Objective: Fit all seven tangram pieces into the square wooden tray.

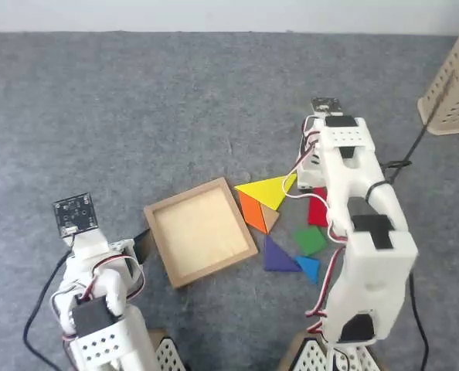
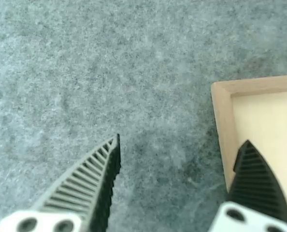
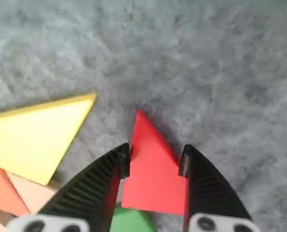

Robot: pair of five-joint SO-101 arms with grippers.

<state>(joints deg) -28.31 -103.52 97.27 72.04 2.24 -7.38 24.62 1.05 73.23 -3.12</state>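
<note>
The square wooden tray [image 1: 171, 267] lies mid-table with nothing in it; its corner [image 2: 223, 104] shows in the left wrist view. To its right lie the yellow triangle [image 1: 266, 190], orange piece [image 1: 252, 210], small tan triangle [image 1: 271, 221], purple triangle [image 1: 277, 256], green square [image 1: 309, 239] and blue triangle [image 1: 309, 267]. The red triangle [image 3: 153, 181] lies flat on the carpet with my right gripper [image 3: 155, 152] shut on its two sides, next to the yellow triangle [image 3: 35, 137]. My left gripper [image 2: 180, 142] is open at the tray's left edge, one finger [image 2: 252, 174] over the tray.
Grey carpet covers the table. A perforated wooden box [image 1: 455, 85] stands at the far right edge. The right arm [image 1: 361, 224] stretches over the red piece [image 1: 317, 210] and hides part of it. Open carpet lies behind and left of the tray.
</note>
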